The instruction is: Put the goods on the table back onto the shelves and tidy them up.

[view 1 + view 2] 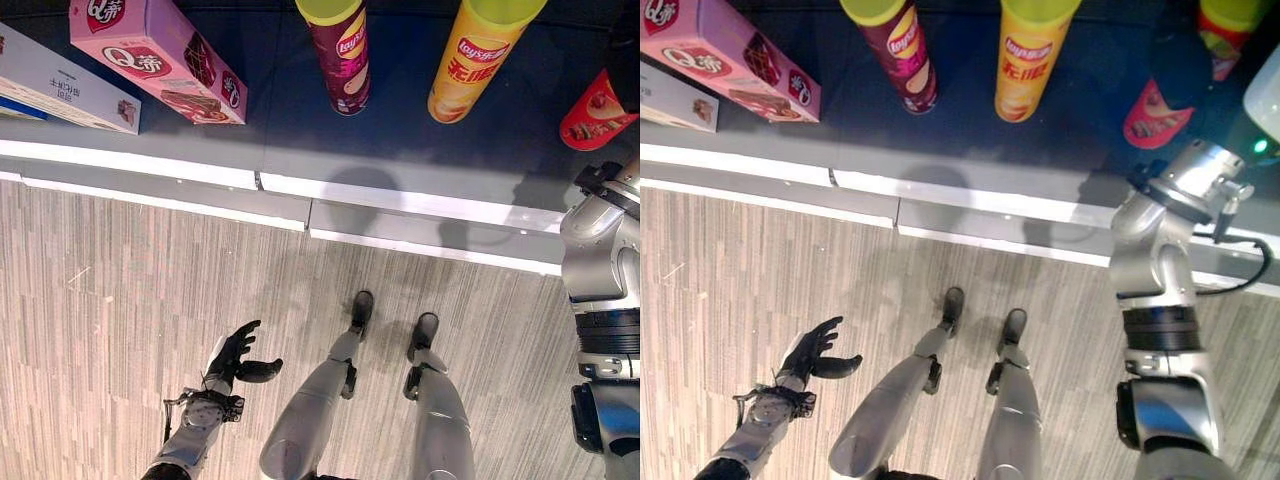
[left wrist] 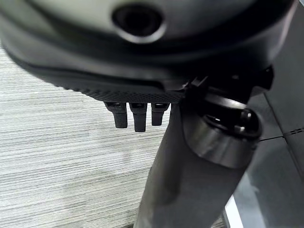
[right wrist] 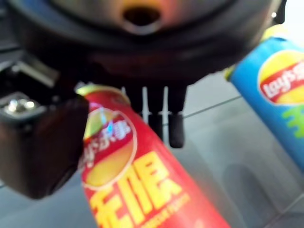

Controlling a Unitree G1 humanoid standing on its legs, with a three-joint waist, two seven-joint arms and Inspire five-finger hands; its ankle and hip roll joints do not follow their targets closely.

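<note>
Head eyes look steeply down, sharing shelf (image 1: 400, 190), floor (image 1: 120, 300); wrist cameras sit close behind hands.

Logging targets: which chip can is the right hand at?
The red can, between thumb and fingers of the right hand; the blue, maroon and yellow cans stand apart.

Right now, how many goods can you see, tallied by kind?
Tall cylindrical chip cans: 4: maroon can, yellow can, red can, blue can.
Flat cardboard boxes: 3: pink box, white box, blue box.
Total: 7.
</note>
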